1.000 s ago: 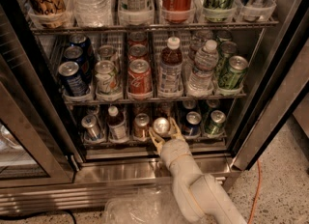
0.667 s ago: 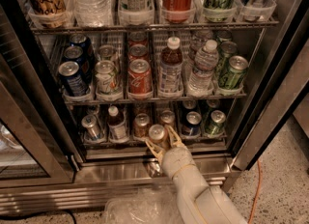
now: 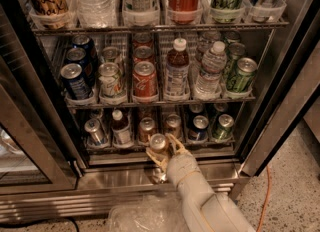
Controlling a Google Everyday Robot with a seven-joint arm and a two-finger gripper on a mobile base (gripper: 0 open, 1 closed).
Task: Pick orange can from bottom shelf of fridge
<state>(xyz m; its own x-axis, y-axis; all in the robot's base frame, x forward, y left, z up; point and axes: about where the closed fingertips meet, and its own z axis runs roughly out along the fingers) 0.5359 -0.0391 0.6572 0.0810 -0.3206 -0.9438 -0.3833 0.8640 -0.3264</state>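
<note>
My gripper (image 3: 163, 151) sits low in the centre of the frame, just in front of the bottom shelf (image 3: 105, 147) of the fridge (image 3: 280, 111). My fingers (image 3: 176, 145) are clamped on the orange can (image 3: 159, 141), one on each side. The can is upright, silver top showing, and outside the shelf's front edge. Just behind it two similar cans (image 3: 173, 124) stand in their lanes, with a green can (image 3: 223, 125) further right.
</note>
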